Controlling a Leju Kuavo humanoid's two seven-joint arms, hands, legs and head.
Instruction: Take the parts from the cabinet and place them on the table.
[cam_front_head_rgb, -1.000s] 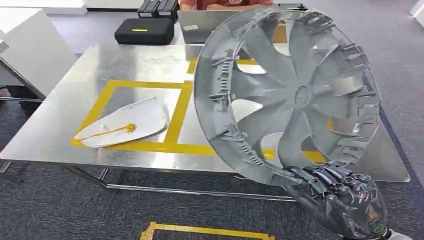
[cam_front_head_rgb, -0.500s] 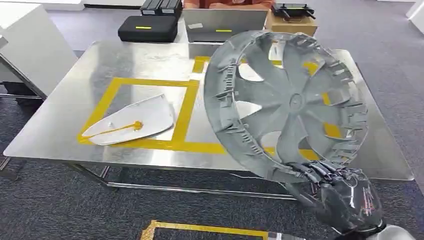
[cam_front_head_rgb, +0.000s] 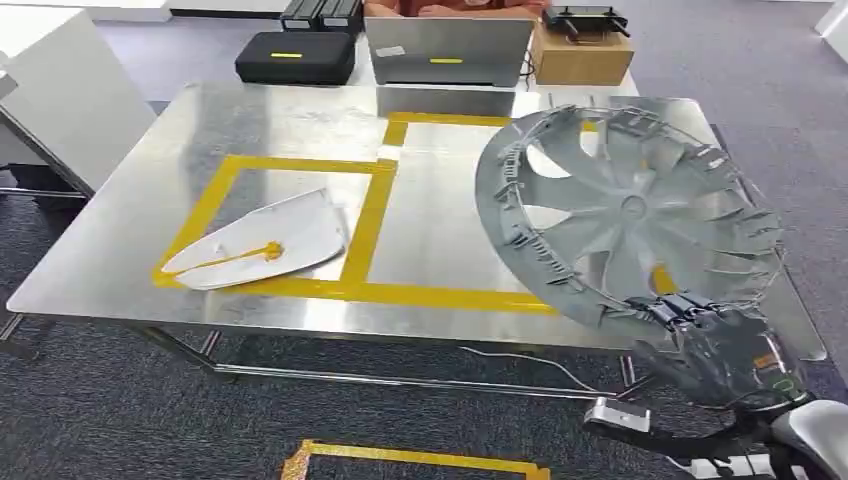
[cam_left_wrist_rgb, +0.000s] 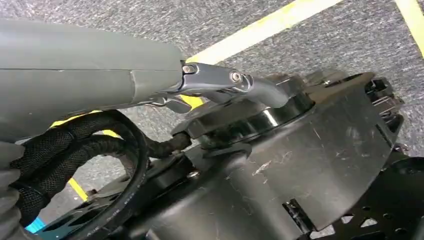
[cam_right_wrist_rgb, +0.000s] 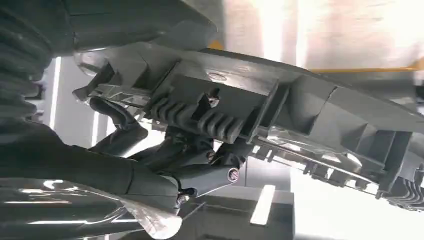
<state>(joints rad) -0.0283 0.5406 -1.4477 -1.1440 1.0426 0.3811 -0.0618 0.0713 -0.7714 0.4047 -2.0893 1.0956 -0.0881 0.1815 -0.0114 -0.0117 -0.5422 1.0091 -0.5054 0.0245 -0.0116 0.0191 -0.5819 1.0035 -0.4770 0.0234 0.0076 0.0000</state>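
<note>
My right hand (cam_front_head_rgb: 728, 350) grips the near rim of a large grey wheel cover (cam_front_head_rgb: 630, 215), holding it tilted over the right half of the steel table (cam_front_head_rgb: 130, 210). In the right wrist view the cover's ribbed rim (cam_right_wrist_rgb: 235, 110) lies across my fingers (cam_right_wrist_rgb: 200, 170), close above the shiny tabletop. A white flat part (cam_front_head_rgb: 262, 243) with a yellow mark lies inside the left yellow-taped square. My left hand (cam_left_wrist_rgb: 225, 85) hangs beside my body over the carpet; whether its fingers are curled in or apart cannot be told.
At the table's far edge stand an open laptop (cam_front_head_rgb: 447, 50), a cardboard box (cam_front_head_rgb: 583, 52) and a black case (cam_front_head_rgb: 295, 57). A white cabinet (cam_front_head_rgb: 60, 90) stands at the left. Yellow tape (cam_front_head_rgb: 400, 460) marks the carpet in front of the table.
The wheel cover has moved right and lower, tipping flatter toward the table's right side, with my right hand still holding its rim. The view has shifted slightly.
</note>
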